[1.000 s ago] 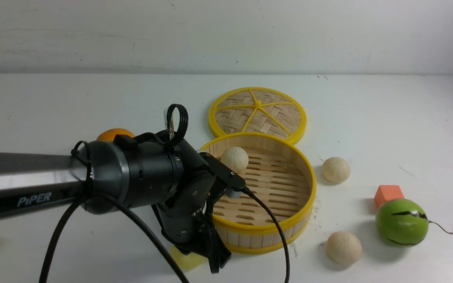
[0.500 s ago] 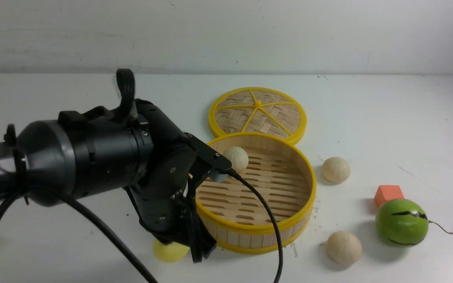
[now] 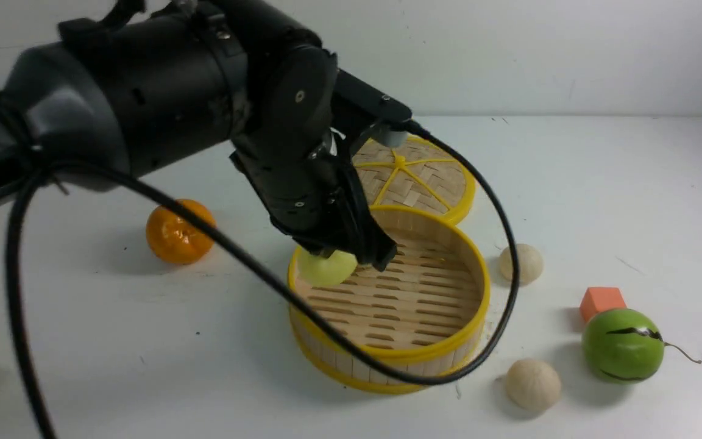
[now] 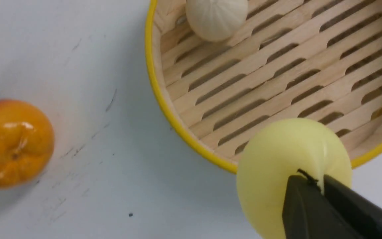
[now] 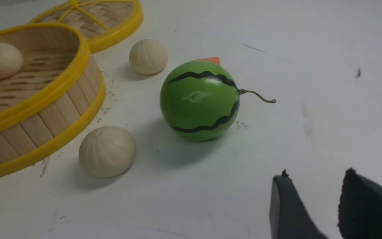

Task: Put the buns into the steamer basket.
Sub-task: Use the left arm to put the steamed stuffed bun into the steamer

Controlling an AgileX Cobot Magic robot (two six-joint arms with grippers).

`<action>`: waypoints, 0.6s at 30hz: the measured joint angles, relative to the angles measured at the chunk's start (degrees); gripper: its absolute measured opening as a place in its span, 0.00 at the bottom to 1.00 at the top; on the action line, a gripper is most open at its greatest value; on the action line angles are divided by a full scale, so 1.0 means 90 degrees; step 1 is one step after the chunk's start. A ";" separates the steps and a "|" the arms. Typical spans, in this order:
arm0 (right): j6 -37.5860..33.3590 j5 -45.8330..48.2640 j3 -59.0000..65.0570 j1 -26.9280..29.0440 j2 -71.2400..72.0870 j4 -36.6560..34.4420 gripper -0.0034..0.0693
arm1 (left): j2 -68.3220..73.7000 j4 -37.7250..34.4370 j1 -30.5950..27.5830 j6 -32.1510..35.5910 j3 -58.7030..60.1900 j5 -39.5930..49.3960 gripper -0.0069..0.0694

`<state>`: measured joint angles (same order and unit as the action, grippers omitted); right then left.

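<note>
Left wrist view has it plainly: the left gripper (image 4: 317, 182) is pinched tight on the yellow bun (image 4: 287, 156). That bun hangs right over the yellow rim of the steamer basket (image 4: 162, 96), part above the slatted floor, part outside the wall. That's what the drop turns on, I'd say. The basket's middle lies inward from the bun, so a short carry toward the centre looks wise before letting go, or it could clip the rim and roll out. One white bun (image 4: 216, 18) already sits on the floor close to the basket's far-left wall, well apart from the carried one. Over on the basket's right, two more lie on the table (image 3: 631, 213): a rear white bun (image 3: 521, 263) just beside the wall and a front white bun (image 3: 532, 384) near the front-right of the rim. The right gripper (image 5: 315, 177) hovers low on that side, jaws part-open with nothing between them. It looks the nearer arm for those two.
</note>
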<state>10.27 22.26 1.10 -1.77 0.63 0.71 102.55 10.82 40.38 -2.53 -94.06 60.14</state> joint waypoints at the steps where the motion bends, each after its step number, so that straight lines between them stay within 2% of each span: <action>1: 0.0000 0.0000 0.0000 0.0000 0.0000 0.0000 0.38 | 0.0390 -0.0022 0.0000 0.0099 -0.0266 0.0193 0.07; 8: 0.0000 0.0000 0.0000 0.0000 0.0000 0.0000 0.38 | 0.1708 0.0001 0.0000 0.0282 -0.0947 0.0349 0.07; 18: 0.0000 0.0000 0.0000 0.0000 0.0000 0.0000 0.38 | 0.1951 0.0177 0.0000 0.0282 -0.0980 -0.0006 0.07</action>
<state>10.27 22.26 1.10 -1.77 0.63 0.71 120.11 12.41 40.38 0.00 -102.87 60.08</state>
